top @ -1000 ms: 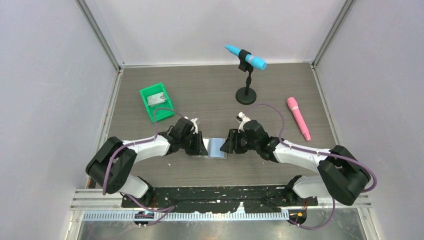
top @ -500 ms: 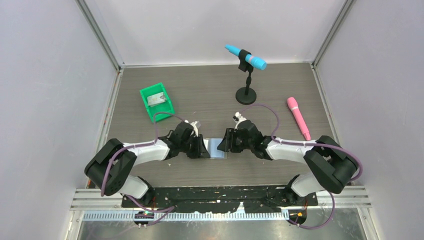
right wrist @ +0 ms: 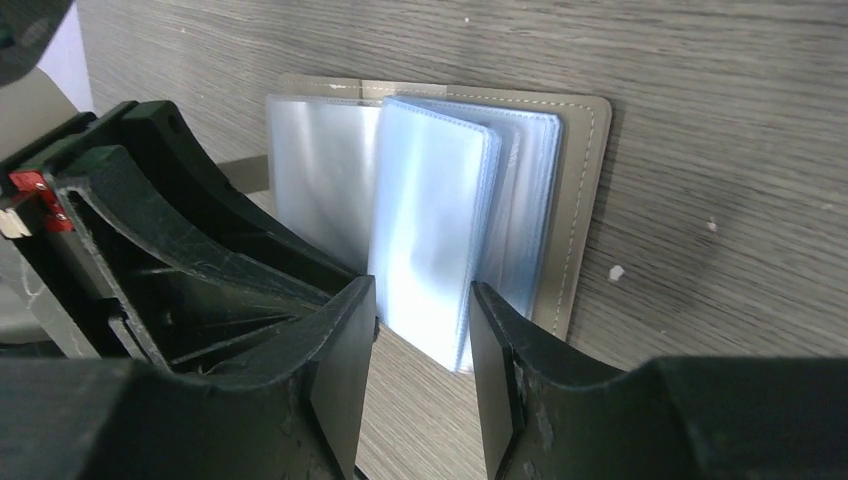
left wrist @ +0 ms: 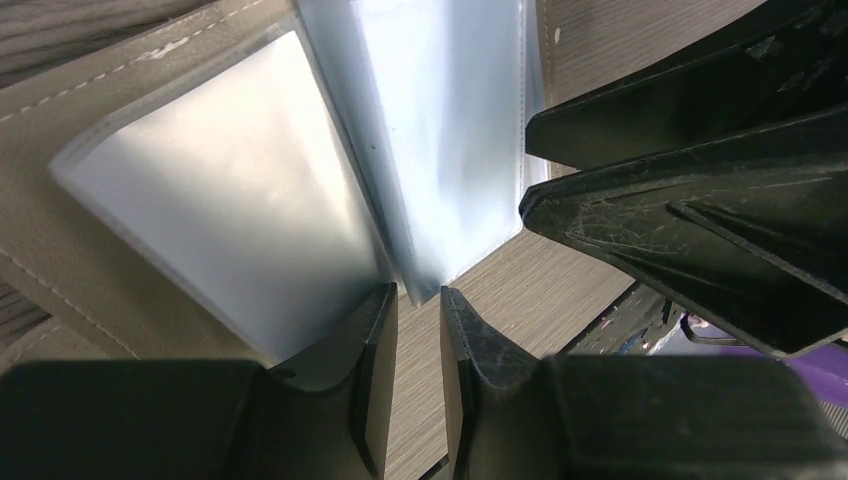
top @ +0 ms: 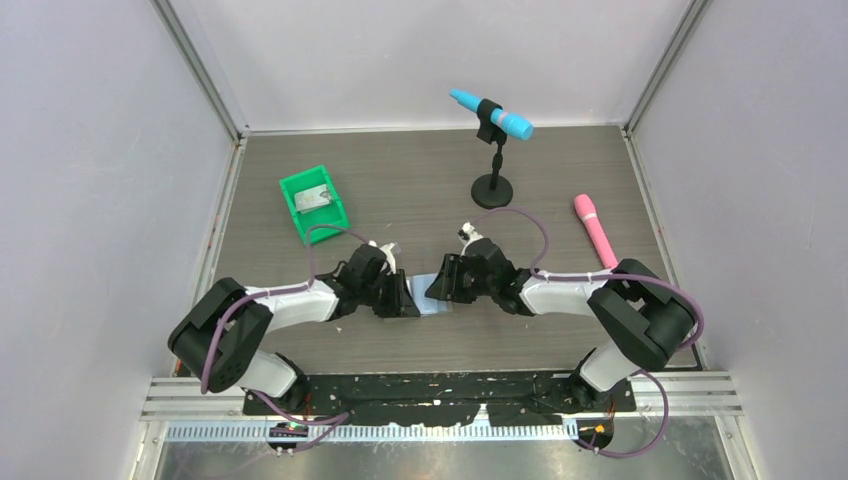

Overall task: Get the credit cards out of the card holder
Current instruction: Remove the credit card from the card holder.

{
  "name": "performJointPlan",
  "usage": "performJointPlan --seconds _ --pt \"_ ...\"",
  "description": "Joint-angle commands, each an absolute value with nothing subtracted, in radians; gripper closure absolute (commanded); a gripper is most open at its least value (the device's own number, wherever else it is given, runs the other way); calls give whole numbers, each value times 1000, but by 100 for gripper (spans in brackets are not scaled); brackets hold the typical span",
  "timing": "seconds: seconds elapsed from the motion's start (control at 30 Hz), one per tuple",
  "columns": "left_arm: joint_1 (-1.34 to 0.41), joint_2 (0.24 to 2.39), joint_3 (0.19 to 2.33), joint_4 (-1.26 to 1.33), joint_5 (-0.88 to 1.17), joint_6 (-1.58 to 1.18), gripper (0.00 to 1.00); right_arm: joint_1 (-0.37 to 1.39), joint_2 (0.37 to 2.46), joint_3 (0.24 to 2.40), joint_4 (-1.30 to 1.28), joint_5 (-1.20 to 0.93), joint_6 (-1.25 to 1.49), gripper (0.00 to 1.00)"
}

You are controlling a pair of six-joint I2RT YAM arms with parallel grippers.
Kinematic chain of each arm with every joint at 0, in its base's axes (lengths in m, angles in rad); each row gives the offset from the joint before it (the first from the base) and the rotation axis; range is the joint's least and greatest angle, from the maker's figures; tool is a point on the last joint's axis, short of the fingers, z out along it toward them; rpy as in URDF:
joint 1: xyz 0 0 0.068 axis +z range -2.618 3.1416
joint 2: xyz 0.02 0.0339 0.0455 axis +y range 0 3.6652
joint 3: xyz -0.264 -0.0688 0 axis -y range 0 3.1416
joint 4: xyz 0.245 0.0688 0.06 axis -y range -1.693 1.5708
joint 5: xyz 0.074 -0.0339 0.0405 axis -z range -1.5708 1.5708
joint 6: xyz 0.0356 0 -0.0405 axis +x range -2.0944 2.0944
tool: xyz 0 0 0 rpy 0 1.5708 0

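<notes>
One card holder point(top: 431, 296) lies opened on the table point(top: 560, 180), grey cover down, near the front edge and midway between the two arms. Its pale blue plastic sleeves stand up from the fold like pages. No cards can be made out in any sleeve from these views, so whether any are inside cannot be told.

The right claw point(right wrist: 422, 298) is part open, with a finger on either side of the lower corner of the standing sleeves. One finger looks to touch them, but a firm pinch cannot be confirmed. The left claw point(left wrist: 418, 300) is nearly closed, and a sleeve corner sits at the mouth of its narrow gap; whether it holds that corner cannot be told.

The step in hand appears to be leafing through the sleeves to find a card. The next move likely calls for one claw to pin the cover while the other parts a single sleeve and draws a card out by its edge, a fine grip on thin, slippery stock.

Further out are a green bin point(top: 292, 213) at the back left, a blue microphone point(top: 492, 113) on a stand, and a pink microphone point(top: 597, 236) lying flat to the right
</notes>
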State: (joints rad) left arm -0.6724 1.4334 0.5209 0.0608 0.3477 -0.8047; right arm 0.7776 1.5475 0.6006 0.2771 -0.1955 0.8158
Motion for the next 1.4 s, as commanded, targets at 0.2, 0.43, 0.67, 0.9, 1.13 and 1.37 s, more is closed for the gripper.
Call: performJointPlan --seconds 0.2,0.43,0.67,0.9,1.13,1.37 --pt "-678 1399 500 67 325 -796 75 791 1571 596 492 -289 928 57" --pt "-675 1315 498 22 301 -814 74 791 1581 593 513 -292 941 61" --pt "-672 1226 506 -67 255 -825 74 790 1613 614 506 -281 926 75" --pt "-647 1149 534 -205 191 -805 72 790 1605 631 476 -278 891 95" --pt "-631 1100 577 -282 229 -780 62 788 1519 631 312 -257 755 95" --pt "-631 1092 596 -317 235 -770 56 789 1375 628 36 -212 583 95"
